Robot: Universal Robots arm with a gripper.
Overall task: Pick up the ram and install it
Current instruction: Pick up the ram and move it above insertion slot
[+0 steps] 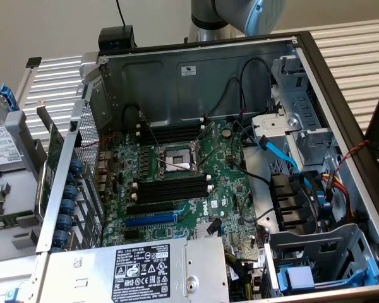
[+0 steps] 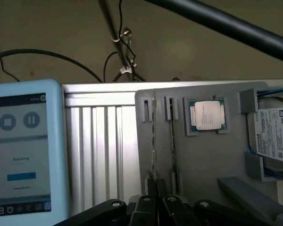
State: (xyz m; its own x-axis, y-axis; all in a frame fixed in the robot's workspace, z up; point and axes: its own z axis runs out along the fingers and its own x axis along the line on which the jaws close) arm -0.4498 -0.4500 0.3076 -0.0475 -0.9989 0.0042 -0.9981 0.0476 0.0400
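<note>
One thin ram stick stands on edge in one of the narrow slots of a grey holder plate [image 2: 212,165], and the ram [image 2: 153,136] is lifted out beside it, held in my gripper. My gripper [image 2: 156,188] hangs above the near end of these slots, its black fingers closed on the ram. In the exterior view, the open computer case [image 1: 341,107] shows the green motherboard [image 1: 227,183] with black memory slots [image 1: 170,189] below the processor socket [image 1: 177,158] and more slots [image 1: 170,134] above it. Part of my arm [image 1: 240,12] shows behind the case.
On the holder plate lie a processor chip [image 2: 207,115] and a hard drive [image 2: 273,132]. A tablet screen [image 2: 19,150] stands beside the ribbed metal table [image 2: 104,150]. In the case are cables [image 1: 284,158], drive bays [image 1: 303,202] and the power supply [image 1: 145,271].
</note>
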